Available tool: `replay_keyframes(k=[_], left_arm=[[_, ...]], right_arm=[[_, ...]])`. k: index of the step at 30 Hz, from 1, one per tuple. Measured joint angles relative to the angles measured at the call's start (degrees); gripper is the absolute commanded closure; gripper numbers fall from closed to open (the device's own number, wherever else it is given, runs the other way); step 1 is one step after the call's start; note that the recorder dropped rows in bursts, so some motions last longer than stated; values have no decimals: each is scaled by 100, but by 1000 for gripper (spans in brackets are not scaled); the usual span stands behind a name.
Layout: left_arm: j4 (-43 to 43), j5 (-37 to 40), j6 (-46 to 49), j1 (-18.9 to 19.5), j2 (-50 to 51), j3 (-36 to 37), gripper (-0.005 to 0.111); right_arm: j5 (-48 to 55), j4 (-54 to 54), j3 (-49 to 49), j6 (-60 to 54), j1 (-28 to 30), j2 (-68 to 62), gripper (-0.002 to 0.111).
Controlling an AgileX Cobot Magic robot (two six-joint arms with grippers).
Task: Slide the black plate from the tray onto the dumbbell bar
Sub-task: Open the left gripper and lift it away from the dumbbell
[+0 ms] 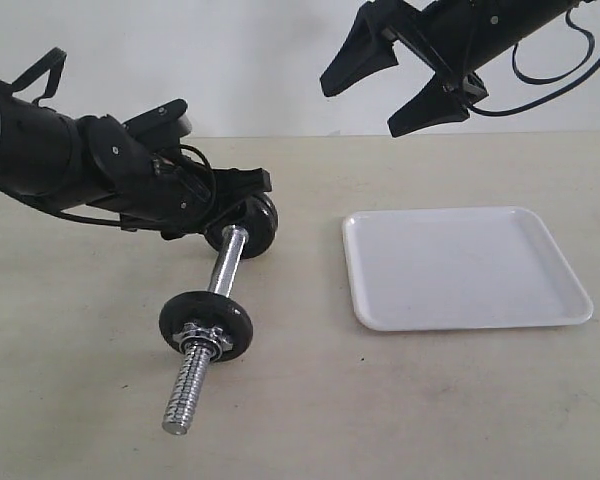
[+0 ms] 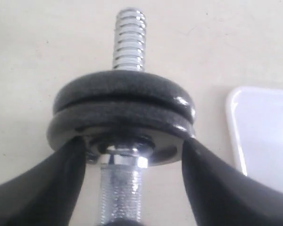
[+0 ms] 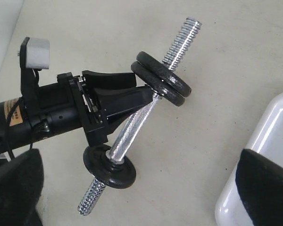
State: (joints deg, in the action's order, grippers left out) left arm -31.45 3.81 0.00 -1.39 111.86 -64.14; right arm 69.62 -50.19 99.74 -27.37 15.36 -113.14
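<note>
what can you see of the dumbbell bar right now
The dumbbell bar is a short chrome rod, knurled in the middle, coarsely threaded at both ends. It lies on the table, carrying two black discs at one end and one disc behind a star nut at the other. The left tool straddles it, open, beside the pair.

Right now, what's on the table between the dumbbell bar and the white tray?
Nothing: only bare table lies between the dumbbell bar and the tray, as the exterior view shows.
</note>
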Motion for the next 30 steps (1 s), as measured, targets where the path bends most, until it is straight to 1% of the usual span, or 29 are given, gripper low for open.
replay_keyframes(k=[5,8,10,13,18,23,26,30], left_arm=[[-11,32,0,0,0,0,50],[-24,81,0,0,-13,0,54],[-24,105,0,0,-73,0,55],[-24,58,0,0,-313,0,55],[-24,-241,60,0,-829,0,55],[-5,-297,399,13,-1236,0,56],[211,-119,745,13,-1387,0,58],[535,203,925,70,-1511,0,59]], right_arm=[[0,0,0,0,0,0,3],[0,0,0,0,0,0,3],[0,0,0,0,0,0,3],[0,0,0,0,0,0,3],[0,0,0,0,0,0,3],[0,0,0,0,0,0,3],[0,0,0,0,0,0,3],[0,0,0,0,0,0,3]])
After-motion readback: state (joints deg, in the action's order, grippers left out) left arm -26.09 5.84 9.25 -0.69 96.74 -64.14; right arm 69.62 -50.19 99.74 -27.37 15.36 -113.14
